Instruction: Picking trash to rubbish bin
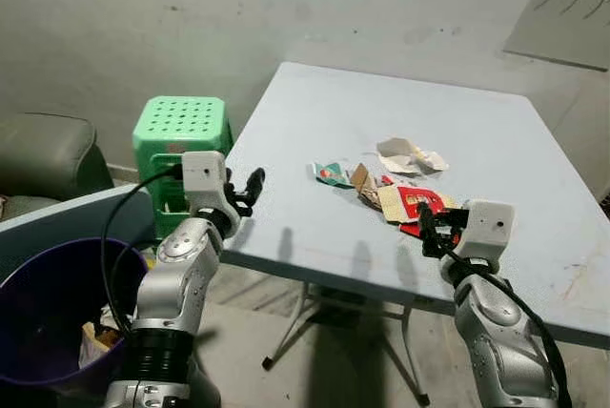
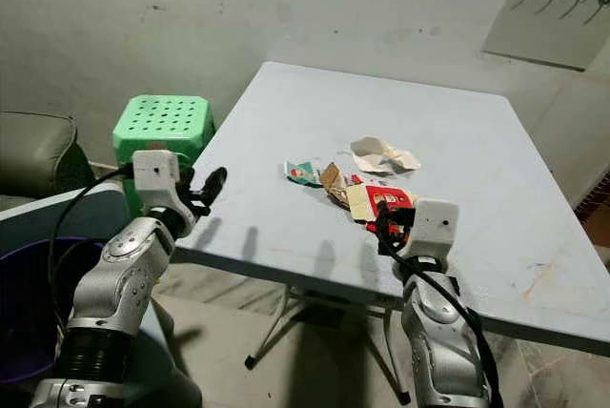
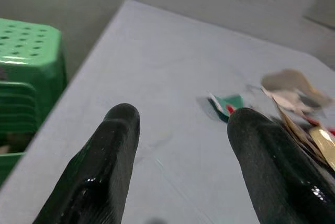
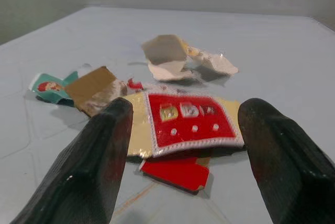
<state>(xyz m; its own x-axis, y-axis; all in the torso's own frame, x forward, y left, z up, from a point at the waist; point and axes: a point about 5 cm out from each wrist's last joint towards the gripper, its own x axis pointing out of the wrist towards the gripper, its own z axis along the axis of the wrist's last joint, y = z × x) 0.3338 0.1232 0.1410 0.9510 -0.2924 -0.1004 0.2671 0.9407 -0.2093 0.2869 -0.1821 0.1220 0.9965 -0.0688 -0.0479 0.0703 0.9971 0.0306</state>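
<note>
Red-and-gold wrapper [image 4: 189, 121] lies on the surface [image 1: 315, 122] just at twelve o'clock of the right gripper [image 4: 183, 153], jaws apart: the approach step. Next, I judge, reach forward and close. Left gripper [image 3: 183, 156], jaws apart, hovers at nine o'clock; purple bin [image 1: 38, 303] to its left.

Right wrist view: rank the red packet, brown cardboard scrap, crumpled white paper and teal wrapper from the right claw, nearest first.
Right claw is open.
1. Red packet, straight ahead between the fingers.
2. Brown cardboard scrap, off toward the robot's left.
3. Teal wrapper, further left; crumpled white paper, behind the packet. Too close to call.
</note>
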